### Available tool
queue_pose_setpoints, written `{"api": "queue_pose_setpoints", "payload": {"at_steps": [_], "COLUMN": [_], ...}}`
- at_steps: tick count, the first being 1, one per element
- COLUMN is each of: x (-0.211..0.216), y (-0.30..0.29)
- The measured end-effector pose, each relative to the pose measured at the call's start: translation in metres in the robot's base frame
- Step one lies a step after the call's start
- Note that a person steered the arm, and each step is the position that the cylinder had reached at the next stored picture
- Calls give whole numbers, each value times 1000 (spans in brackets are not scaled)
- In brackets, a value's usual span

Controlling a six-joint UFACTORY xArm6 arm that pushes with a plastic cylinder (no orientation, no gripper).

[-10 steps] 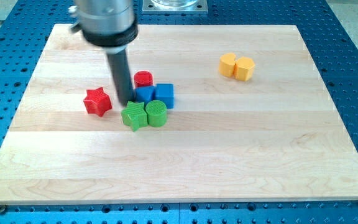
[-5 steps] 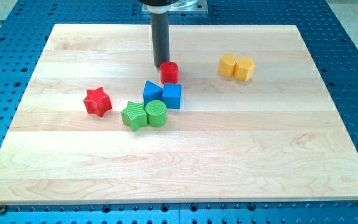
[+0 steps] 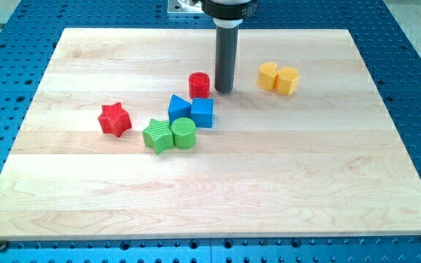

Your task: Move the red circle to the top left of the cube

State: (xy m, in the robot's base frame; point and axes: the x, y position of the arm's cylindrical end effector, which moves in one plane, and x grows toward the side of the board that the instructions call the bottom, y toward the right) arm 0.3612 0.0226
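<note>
The red circle (image 3: 199,85) sits on the wooden board, just above the blue cube (image 3: 202,112) and very slightly to its left. My tip (image 3: 224,90) rests on the board right beside the red circle, on its right, with a small gap or light contact. A blue triangular block (image 3: 178,107) touches the cube's left side.
A green star (image 3: 156,136) and a green cylinder (image 3: 183,134) sit below the blue blocks. A red star (image 3: 114,119) lies further left. Two yellow blocks (image 3: 279,78) sit at the upper right. The board's edge (image 3: 210,31) runs along the top.
The red circle was pushed up and right from beside the blue blocks. My tip has since swung from the circle's upper left round to its right side.
</note>
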Motion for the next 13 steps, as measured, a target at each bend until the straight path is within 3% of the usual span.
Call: {"api": "queue_pose_setpoints", "payload": {"at_steps": [3, 6, 7, 9, 10, 11, 13], "x": [-4, -17, -15, -8, -15, 21, 11], "y": [-1, -75, -137, -88, -153, -171, -92]}}
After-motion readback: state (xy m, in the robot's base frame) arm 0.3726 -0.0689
